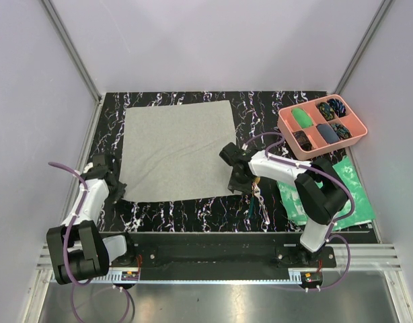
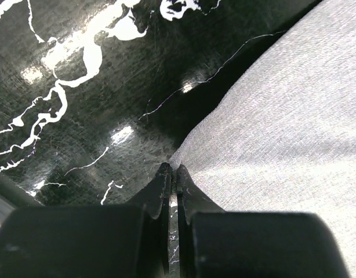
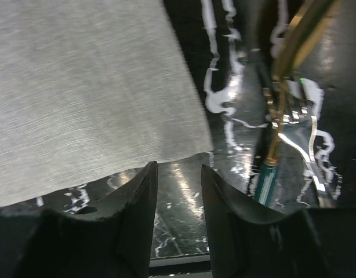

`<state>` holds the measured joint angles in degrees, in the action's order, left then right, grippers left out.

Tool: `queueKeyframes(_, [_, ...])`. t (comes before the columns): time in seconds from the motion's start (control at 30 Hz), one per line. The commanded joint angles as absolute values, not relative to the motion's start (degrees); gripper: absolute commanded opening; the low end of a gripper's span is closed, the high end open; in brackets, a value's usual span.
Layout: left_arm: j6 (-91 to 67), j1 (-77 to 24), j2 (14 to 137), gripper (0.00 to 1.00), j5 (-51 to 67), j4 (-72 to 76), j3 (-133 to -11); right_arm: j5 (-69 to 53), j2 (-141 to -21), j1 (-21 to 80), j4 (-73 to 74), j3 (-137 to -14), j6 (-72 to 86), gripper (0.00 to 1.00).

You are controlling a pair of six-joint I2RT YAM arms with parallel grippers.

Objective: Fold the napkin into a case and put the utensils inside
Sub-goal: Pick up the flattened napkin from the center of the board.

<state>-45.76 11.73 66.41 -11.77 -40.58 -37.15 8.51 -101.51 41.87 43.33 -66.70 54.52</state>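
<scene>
Grey cloth: the napkin [image 1: 178, 149] lies spread flat and unfolded on a black, white-veined mat [image 1: 193, 212], its near edge facing the arm bases. At its near-left corner the left gripper [image 1: 118, 196] is clenched; in the left wrist view the fingertips [image 2: 164, 174] meet with no visible gap and the napkin's corner [image 2: 282, 116] runs into them, so the corner appears to be pinched. At the near-right corner the right gripper [image 1: 233, 187] stands low over the mat; in the right wrist view its jaws are parted, with the cloth's edge [image 3: 91, 92] just beyond the tips and nothing between them. The utensils [image 1: 253, 198], with teal and brownish handles and metal ends, lie bunched on the mat just right of that corner, apart from the cloth. Farther right lie a green-and-white mottled sheet [image 1: 348, 185] and a pink compartmented tray [image 1: 336, 145].
</scene>
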Motion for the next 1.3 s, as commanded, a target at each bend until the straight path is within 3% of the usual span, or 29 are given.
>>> queueKeyframes(0.0, [-46.1,12.0,65.5,0.00,-11.3,-38.7,-37.3,16.3,-100.0,42.3,47.1,-65.9,57.6,0.45])
queueKeyframes(0.57, [-44.1,12.0,65.7,0.00,-11.7,-37.4,-36.0,16.8,-103.4,41.7,45.1,-67.9,56.1,0.47])
queueKeyframes(0.83, [-44.1,12.0,65.5,0.00,-12.1,-37.4,-35.7,14.2,-103.0,39.4,38.7,-61.4,56.3,0.44])
queueKeyframes(1.13, [-43.6,12.0,64.6,0.00,-10.6,-37.4,-35.5,13.4,-101.0,38.7,30.9,-54.8,52.7,0.12])
queueKeyframes(1.27, [-41.3,12.0,61.4,0.00,-6.7,-37.1,-37.5,15.1,-92.4,38.8,29.7,-55.2,45.3,0.00])
